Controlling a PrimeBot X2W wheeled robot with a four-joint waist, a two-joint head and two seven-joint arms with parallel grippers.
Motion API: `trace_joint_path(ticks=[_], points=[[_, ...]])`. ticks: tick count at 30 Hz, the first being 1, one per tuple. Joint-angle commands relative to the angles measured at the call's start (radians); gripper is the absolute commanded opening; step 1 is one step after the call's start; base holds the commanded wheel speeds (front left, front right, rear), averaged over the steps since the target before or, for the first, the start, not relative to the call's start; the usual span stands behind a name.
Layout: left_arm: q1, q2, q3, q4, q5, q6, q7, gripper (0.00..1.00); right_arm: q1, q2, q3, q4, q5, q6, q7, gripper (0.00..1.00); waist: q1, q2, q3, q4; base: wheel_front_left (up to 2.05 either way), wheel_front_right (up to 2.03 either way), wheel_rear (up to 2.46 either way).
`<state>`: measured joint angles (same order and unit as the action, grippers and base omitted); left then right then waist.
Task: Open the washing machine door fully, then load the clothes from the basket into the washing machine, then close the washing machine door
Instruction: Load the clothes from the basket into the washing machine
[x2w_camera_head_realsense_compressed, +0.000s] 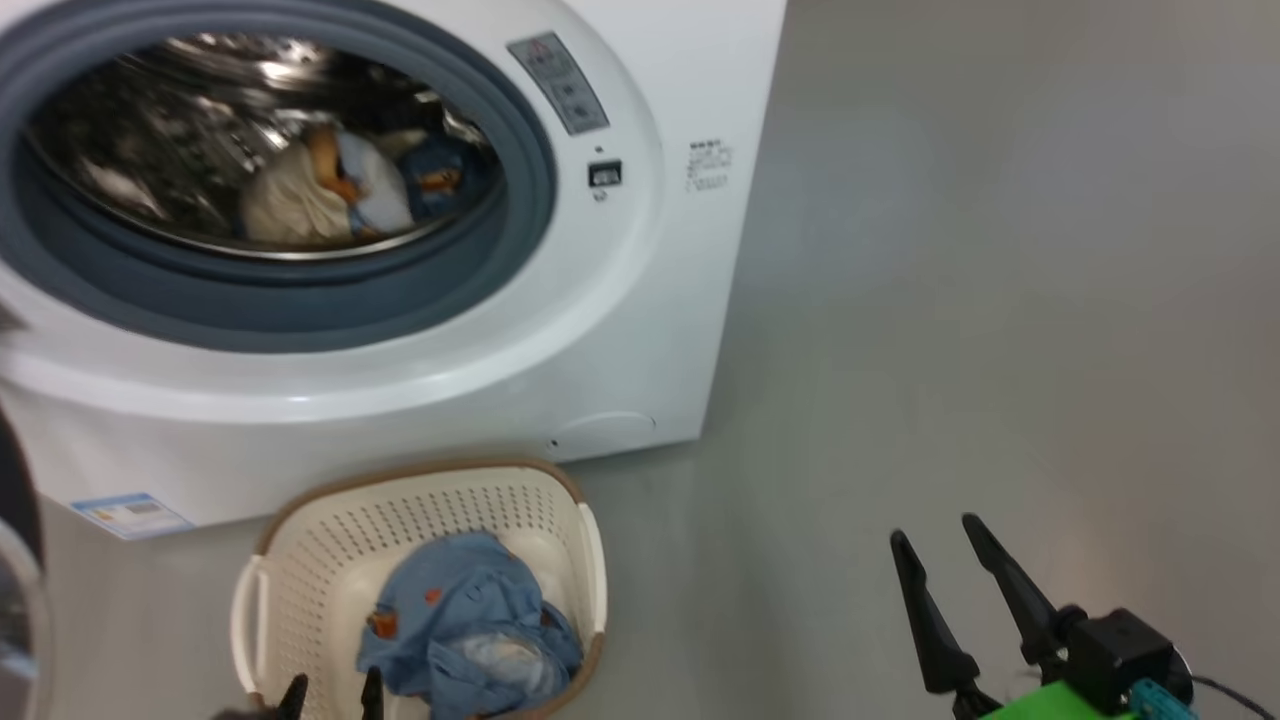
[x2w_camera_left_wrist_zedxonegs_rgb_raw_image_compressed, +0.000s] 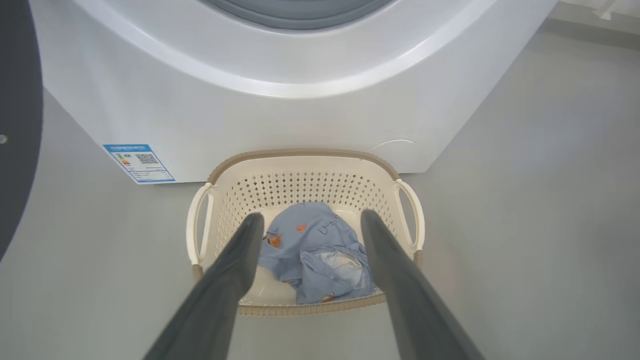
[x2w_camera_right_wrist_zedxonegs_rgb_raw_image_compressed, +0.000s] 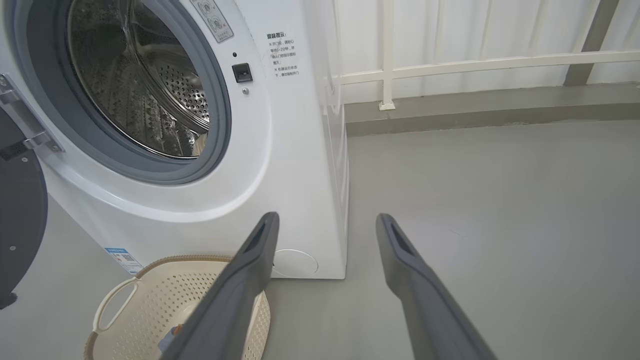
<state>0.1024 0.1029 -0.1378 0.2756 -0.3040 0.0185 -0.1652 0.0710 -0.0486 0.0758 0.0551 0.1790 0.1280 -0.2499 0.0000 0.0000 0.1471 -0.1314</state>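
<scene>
The washing machine (x2w_camera_head_realsense_compressed: 620, 330) stands with its door (x2w_camera_right_wrist_zedxonegs_rgb_raw_image_compressed: 20, 225) wide open; some garments (x2w_camera_head_realsense_compressed: 300, 200) lie in the drum (x2w_camera_head_realsense_compressed: 150, 130). The basket (x2w_camera_head_realsense_compressed: 330, 540) on the floor (x2w_camera_head_realsense_compressed: 1000, 300) before it holds light-blue clothes (x2w_camera_head_realsense_compressed: 470, 630). Your left gripper (x2w_camera_left_wrist_zedxonegs_rgb_raw_image_compressed: 311, 216) hovers above them and the right gripper (x2w_camera_head_realsense_compressed: 932, 528) is off to the side, both spread and empty. Pinch shallow and fabric may trail onto the gasket (x2w_camera_head_realsense_compressed: 300, 310).

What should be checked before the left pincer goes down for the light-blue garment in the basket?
1. Glossy black round washing machine door swung clear of the opening: ok.
2. Left pincer open and empty: ok.
3. Left pincer aimed at light-blue patterned fabric garment inside cream perforated plastic basket: ok.
4. Right pincer open, off to the side above grey floor: ok.
5. Perforated steel drum has room beside the cream and blue clothes already inside: ok.
6. More items under the garment: cannot tell.
</scene>
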Motion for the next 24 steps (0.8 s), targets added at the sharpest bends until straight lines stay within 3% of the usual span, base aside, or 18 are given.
trace_joint_path(ticks=[1, 9, 15, 24], points=[[-0.060, 0.015, 0.026, 0.005, -0.001, -0.011, 0.014, 1.00, -0.041, -0.002, 0.033, -0.030, 0.010, 0.003, -0.012, 1.00, 0.0000, 0.0000, 0.113, -0.076, 0.00, 0.00, 0.00], [-0.242, 0.070, 0.022, 0.180, -0.038, -0.080, 0.114, 1.00, -0.120, -0.002, 0.063, -0.045, 0.067, 0.003, -0.012, 1.00, 0.0000, 0.0000, 0.273, -0.157, 0.00, 0.00, 0.00], [-0.376, 0.107, -0.007, 0.348, -0.063, -0.127, 0.158, 1.00, -0.157, -0.002, 0.068, -0.056, 0.069, 0.003, -0.012, 1.00, 0.0000, 0.0000, 0.359, -0.174, 0.00, 0.00, 0.00], [-0.603, 0.168, -0.027, 0.594, -0.118, -0.147, 0.180, 1.00, -0.212, -0.002, 0.060, -0.090, 0.055, 0.003, -0.012, 1.00, 0.0000, 0.0000, 0.491, -0.174, 0.00, 0.00, 0.00]])
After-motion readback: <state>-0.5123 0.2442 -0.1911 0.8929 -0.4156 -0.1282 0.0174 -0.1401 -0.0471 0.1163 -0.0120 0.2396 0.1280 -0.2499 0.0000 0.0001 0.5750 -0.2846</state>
